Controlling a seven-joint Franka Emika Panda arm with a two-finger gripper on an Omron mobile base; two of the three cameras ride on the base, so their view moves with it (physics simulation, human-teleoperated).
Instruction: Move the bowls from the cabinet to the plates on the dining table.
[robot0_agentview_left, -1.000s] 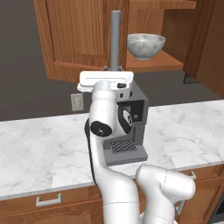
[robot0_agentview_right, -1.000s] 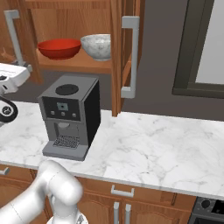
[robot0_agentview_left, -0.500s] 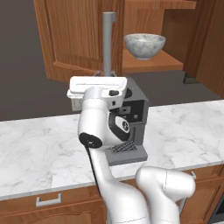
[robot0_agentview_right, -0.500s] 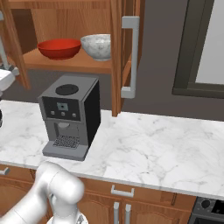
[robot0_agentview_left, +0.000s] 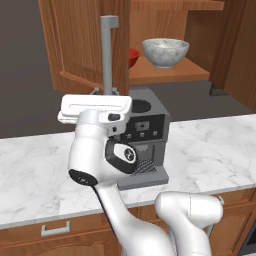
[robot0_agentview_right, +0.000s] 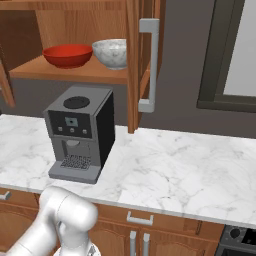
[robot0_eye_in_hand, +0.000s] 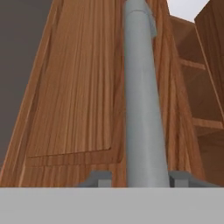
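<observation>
**Robot hand at the cabinet door handle, bowls on the open shelf**

A white robot arm (robot0_agentview_left: 95, 165) rises in front of a marble counter (robot0_agentview_right: 190, 165) in a rendered kitchen, its flat white hand raised to the foot of the grey bar handle (robot0_agentview_left: 108, 52) on the left door (robot0_agentview_left: 80, 45) of the wooden cabinet (robot0_agentview_right: 80, 70). That door stands swung outward, and the handle runs upright just above the hand. From the camera on the hand, the same handle (robot0_eye_in_hand: 142, 96) runs up the middle of the picture against the panelled door (robot0_eye_in_hand: 74, 96), with the cabinet's inner shelves (robot0_eye_in_hand: 205, 124) showing to the right. Two small grey shapes sit at the bottom of that picture, one on either side of the bar; the fingers themselves are not clearly shown, so whether the gripper (robot0_eye_in_hand: 138, 181) is closed on the handle, merely around it, or apart from it cannot be told.

Both bowls sit on the cabinet shelf (robot0_agentview_right: 65, 72). The red bowl (robot0_agentview_right: 67, 54) is to the left and the grey-white marbled bowl (robot0_agentview_right: 112, 52) is just beside it on the right, close together; whether they touch cannot be told. From the left base camera the marbled bowl (robot0_agentview_left: 165, 51) stands in plain sight, while the red bowl (robot0_agentview_left: 133, 57) shows as a sliver behind the edge of the open door.

The right door (robot0_agentview_right: 142, 55) also stands open, its own bar handle (robot0_agentview_right: 151, 65) facing the camera. Below the shelf a grey coffee machine (robot0_agentview_right: 80, 132) stands on the counter, partly behind the arm in the left base camera.
</observation>
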